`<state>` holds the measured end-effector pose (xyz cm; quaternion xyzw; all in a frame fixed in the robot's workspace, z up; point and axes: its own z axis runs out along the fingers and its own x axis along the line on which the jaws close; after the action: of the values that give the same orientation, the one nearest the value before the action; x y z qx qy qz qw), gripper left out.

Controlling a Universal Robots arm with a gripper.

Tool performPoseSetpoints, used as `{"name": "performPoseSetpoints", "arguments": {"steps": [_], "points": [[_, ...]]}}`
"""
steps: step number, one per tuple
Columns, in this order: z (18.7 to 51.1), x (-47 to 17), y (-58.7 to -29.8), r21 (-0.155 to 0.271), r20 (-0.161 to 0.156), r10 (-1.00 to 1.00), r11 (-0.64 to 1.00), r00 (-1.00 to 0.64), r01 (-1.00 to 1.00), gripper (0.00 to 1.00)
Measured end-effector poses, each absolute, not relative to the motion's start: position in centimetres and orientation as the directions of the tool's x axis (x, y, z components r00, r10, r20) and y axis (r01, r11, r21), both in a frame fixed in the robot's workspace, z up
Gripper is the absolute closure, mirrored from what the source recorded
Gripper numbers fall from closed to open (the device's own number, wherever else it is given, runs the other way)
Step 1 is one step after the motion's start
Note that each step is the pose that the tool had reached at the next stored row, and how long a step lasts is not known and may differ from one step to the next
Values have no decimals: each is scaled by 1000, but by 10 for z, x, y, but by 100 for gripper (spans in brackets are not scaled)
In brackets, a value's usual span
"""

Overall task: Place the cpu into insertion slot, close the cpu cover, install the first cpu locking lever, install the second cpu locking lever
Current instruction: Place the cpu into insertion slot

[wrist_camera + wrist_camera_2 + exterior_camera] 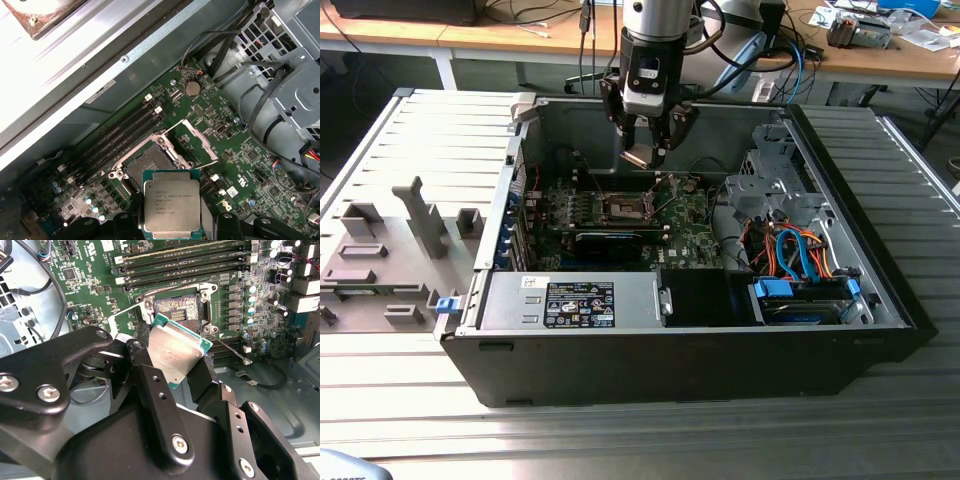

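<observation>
In the upper middle of the exterior view, the arm's black gripper (645, 147) hangs inside an open black computer case (880, 290), which lies on a grey ribbed metal table (420, 420). The gripper's fingers are clamped on the cpu (639, 157), a small flat square chip. One black finger (150, 385) presses each of two opposite edges, as the second wrist view shows.

Up close, the cpu (172, 207) has a silvery-grey metal face with fine dark print. A thin green border runs around that face and steps out slightly at the sides. In the second wrist view the cpu (177, 352) shows a dull, brushed sheen and sits tilted against the board behind it.

The chip is held in the air above the green motherboard (690, 235), apart from the insertion slot (623, 207). That slot lies lower in the exterior view, near the frame's centre. The slot (150, 161) is a square socket with a dark centre and a silvery metal rim, and it is uncovered.

Just beside the slot, the cpu cover (197, 142) stands swung open. It is a silvery metal frame plate, and green board shows through its window. Long black memory slots (120, 135) run along the socket's other side. A long black card (610, 243) lies just below the socket in the exterior view. Blue and orange cables (800, 250) bunch at the exterior view's right.
</observation>
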<state>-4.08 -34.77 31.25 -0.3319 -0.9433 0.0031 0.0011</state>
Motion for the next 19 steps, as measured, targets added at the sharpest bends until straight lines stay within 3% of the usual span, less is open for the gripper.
{"name": "performPoseSetpoints", "arguments": {"steps": [19], "points": [[312,-41,-348,-7,0,635,772,-772,635,45]]}}
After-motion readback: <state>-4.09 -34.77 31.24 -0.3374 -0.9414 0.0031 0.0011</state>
